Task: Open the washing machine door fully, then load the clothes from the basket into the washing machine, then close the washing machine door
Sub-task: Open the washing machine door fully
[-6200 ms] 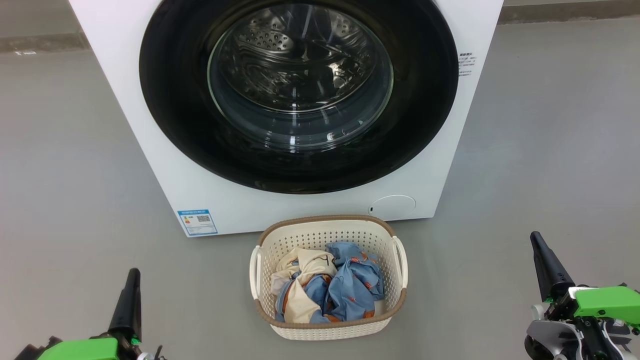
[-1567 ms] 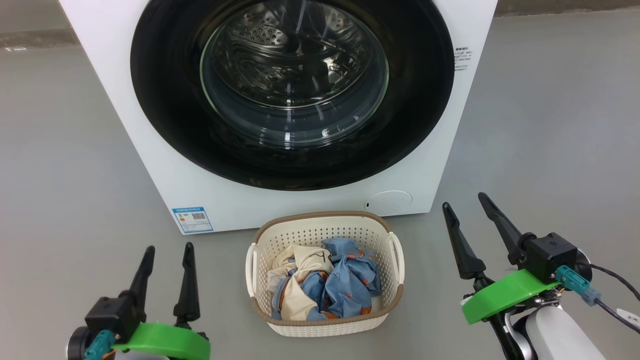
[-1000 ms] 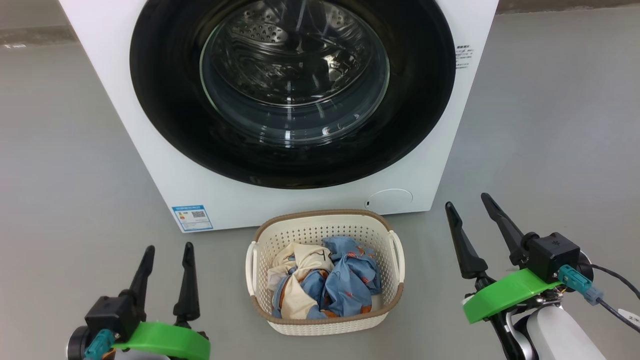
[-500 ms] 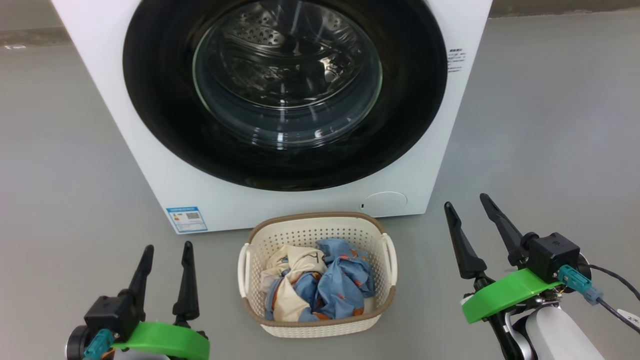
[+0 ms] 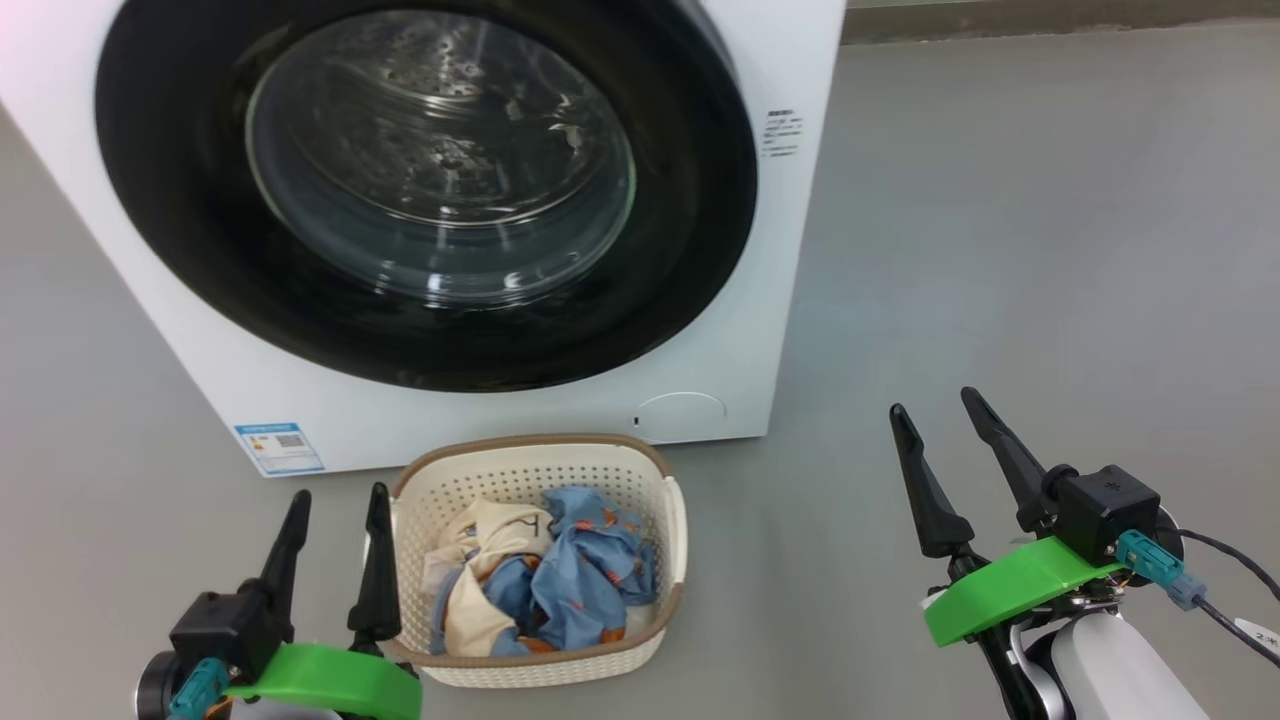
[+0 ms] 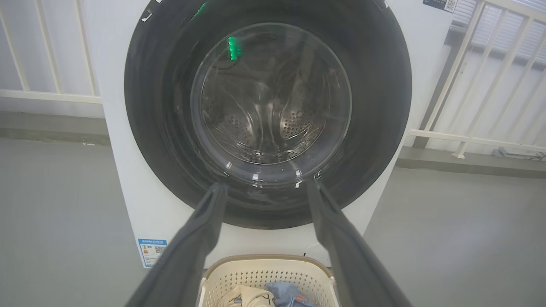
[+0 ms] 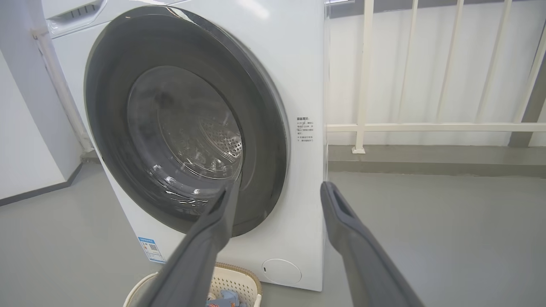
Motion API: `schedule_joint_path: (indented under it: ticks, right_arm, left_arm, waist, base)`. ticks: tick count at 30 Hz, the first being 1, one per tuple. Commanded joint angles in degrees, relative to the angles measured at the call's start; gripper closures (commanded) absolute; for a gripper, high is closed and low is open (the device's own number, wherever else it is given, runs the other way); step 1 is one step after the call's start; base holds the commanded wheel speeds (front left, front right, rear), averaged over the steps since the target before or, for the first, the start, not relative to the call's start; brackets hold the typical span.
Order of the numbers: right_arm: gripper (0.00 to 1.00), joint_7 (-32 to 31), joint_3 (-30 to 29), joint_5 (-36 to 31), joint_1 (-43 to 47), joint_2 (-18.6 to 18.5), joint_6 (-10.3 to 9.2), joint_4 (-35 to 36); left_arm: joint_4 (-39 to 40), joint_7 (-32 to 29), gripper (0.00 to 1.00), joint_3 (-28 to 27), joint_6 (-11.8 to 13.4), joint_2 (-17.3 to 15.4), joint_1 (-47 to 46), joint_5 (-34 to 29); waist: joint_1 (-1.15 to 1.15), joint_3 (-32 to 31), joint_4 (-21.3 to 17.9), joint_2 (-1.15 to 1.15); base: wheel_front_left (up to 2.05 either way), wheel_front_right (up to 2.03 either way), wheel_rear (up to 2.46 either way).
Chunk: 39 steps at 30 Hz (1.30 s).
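Observation:
The white washing machine (image 5: 790, 210) stands ahead on the floor, its washing machine door (image 5: 690, 200) shut flat against the front, steel drum visible through the glass. That door (image 6: 170, 170) faces me squarely in the left wrist view and sits at an angle as the door (image 7: 273, 136) in the right wrist view. The cream basket (image 5: 530, 460) sits just before the machine, holding the blue and cream clothes (image 5: 545, 585). My left gripper (image 5: 338, 495) is open, its right finger beside the basket's left rim. My right gripper (image 5: 932, 402) is open over bare floor, well right of the basket.
Grey floor (image 5: 1050, 250) spreads wide to the right of the machine. A white railing (image 7: 426, 127) runs along the wall behind, and a white wall (image 7: 25, 149) stands left of the machine. A blue label (image 5: 278, 447) and a round white cap (image 5: 682, 412) sit low on its front.
The whole head picture has shifted left, so the camera has turned right; machine and basket now sit further left in view. Both grippers hold the same open pose.

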State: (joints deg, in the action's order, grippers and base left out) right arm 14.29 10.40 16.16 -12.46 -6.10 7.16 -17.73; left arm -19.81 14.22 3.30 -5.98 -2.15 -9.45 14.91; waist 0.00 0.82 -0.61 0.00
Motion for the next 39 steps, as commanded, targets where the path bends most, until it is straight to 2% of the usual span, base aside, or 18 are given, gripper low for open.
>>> schedule_joint_path:
  ticks: [1, 8, 39]
  right_arm:
    - [0.00, 0.71, 0.95, 0.47, -1.77, -0.12, 0.33, 1.17]
    - [0.00, 0.71, 0.85, 0.69, -1.74, -0.15, 0.33, 1.12]
    - [0.00, 0.71, 1.24, 2.65, -1.37, -0.28, 0.33, -0.18]
  left_arm:
    - [1.31, 0.78, 0.00, -1.57, 0.13, -0.73, -2.10, 0.08]
    - [0.94, 0.78, 0.00, -1.57, -0.03, -0.73, -2.09, 0.23]
    - [0.24, 0.78, 0.00, -0.79, -0.26, -0.73, -1.73, 0.55]
  waist:
    - [0.00, 0.00, 0.01, 0.00]
    - [0.00, -0.06, 0.15, 0.00]
    - [0.00, -0.31, 0.88, 0.00]
  base:
    - [0.76, 0.76, -1.52]
    - [0.44, 0.44, -0.89]
    - [0.00, 0.00, 0.00]
